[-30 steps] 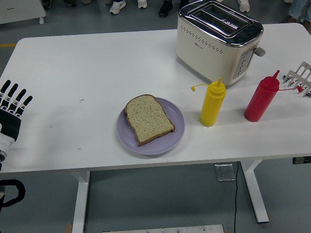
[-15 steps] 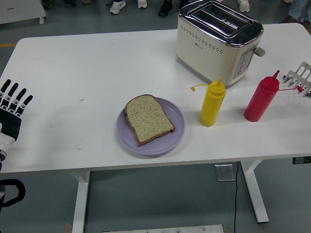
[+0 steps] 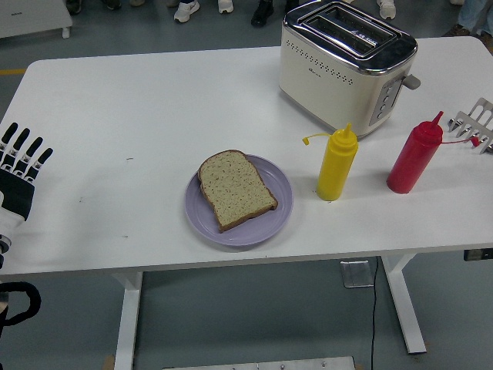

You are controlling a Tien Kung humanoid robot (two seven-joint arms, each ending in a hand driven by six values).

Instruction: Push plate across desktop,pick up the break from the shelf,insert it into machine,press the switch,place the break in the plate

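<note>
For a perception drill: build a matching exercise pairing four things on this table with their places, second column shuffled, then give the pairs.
Things:
1. bread slice
2. yellow bottle
3. toaster
4. left hand

Places:
A. far side of the table, slots empty
B. at the table's left edge, fingers spread
C. lying on the purple plate
D. between plate and red bottle

Pairs: 1-C, 2-D, 3-A, 4-B

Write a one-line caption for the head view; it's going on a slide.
Bread slice on purple plate, toaster behind sauce bottles, left hand open at table edge.
</note>
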